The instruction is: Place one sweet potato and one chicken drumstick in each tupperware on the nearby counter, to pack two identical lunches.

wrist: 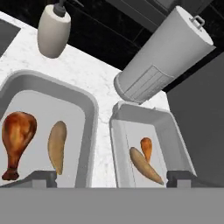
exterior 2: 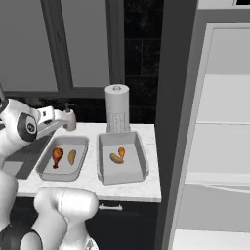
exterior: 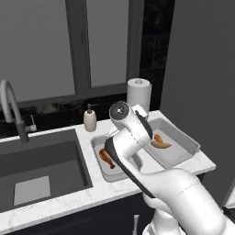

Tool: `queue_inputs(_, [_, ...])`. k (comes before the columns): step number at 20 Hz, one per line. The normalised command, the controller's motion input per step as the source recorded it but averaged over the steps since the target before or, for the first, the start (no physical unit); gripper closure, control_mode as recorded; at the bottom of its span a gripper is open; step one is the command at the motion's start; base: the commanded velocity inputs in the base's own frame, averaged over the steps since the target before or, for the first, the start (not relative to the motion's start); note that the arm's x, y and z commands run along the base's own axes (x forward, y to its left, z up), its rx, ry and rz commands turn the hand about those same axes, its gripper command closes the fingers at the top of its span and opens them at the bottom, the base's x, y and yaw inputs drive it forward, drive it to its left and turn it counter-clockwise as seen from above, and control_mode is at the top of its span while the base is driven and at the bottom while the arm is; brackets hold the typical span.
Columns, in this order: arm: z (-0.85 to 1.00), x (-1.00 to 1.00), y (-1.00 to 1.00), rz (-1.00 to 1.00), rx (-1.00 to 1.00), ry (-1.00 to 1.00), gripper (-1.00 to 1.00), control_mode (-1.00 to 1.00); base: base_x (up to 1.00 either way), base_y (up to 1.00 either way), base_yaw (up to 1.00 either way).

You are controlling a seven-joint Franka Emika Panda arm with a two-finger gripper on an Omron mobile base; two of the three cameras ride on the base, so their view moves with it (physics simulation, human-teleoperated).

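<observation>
At the far left a faucet (exterior: pixel 11 108) curves over the sink (exterior: pixel 41 167), and right of it on the counter (exterior 2: pixel 93 181) a soap bottle (exterior: pixel 90 120) stands by the back wall. Next comes the left tray (exterior 2: pixel 62 157), holding a drumstick (exterior 2: pixel 57 156) on its left and a sweet potato (exterior 2: pixel 72 156) just right of it, apart; the gripper (wrist: pixel 111 177) hangs above the trays with jaws wide apart and nothing between them. The right tray (exterior 2: pixel 122 157), just beside the left, holds a sweet potato (exterior 2: pixel 115 158) touching a smaller drumstick (exterior 2: pixel 121 152), with a paper towel roll (exterior 2: pixel 117 108) behind it.
</observation>
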Motion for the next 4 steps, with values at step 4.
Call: queue_inputs(4, [-0.25, -0.9, 0.66, 0.0, 0.03, -0.18, -1.0, -1.0, 0.0, 0.0, 0.0])
